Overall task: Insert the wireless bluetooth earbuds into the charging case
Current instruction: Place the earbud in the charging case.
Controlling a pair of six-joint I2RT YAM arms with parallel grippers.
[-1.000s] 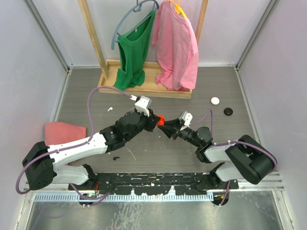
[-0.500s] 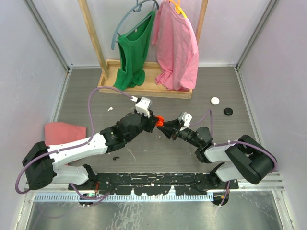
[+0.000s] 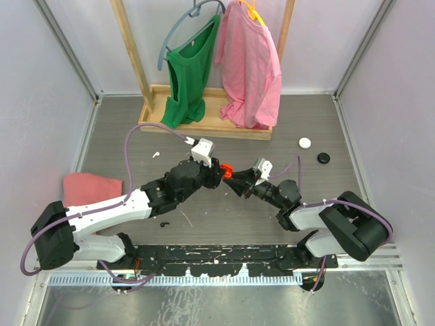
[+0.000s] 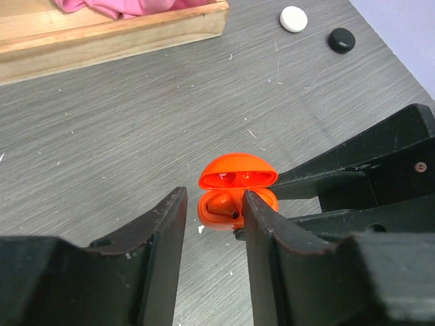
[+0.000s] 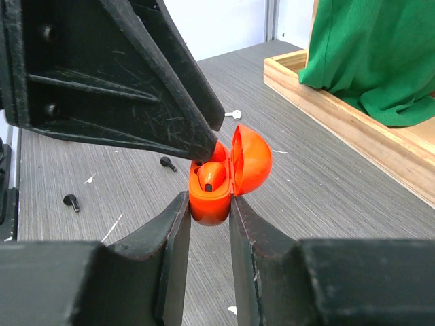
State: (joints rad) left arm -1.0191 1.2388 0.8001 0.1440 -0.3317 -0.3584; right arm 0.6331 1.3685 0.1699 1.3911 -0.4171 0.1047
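Seen from above, the arms meet mid-tabletop [image 3: 285,129] and hide most of the orange charging case [image 3: 226,167]. The right wrist camera shows the right gripper [image 5: 209,206] clamped tight on the case's base, with the lid [image 5: 253,159] swung up at 1 o'clock and an orange earbud [image 5: 212,175] seated inside. The left wrist camera shows the left gripper [image 4: 215,198] parted and holding nothing, one finger at the case's rim. The right wrist camera catches a black earbud [image 5: 166,163] at 10 o'clock of the case and a farther black earbud [image 5: 70,201] at 9.

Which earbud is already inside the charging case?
The orange earbud, sitting in the open orange case; the two black earbuds and the white one lie loose on the table.
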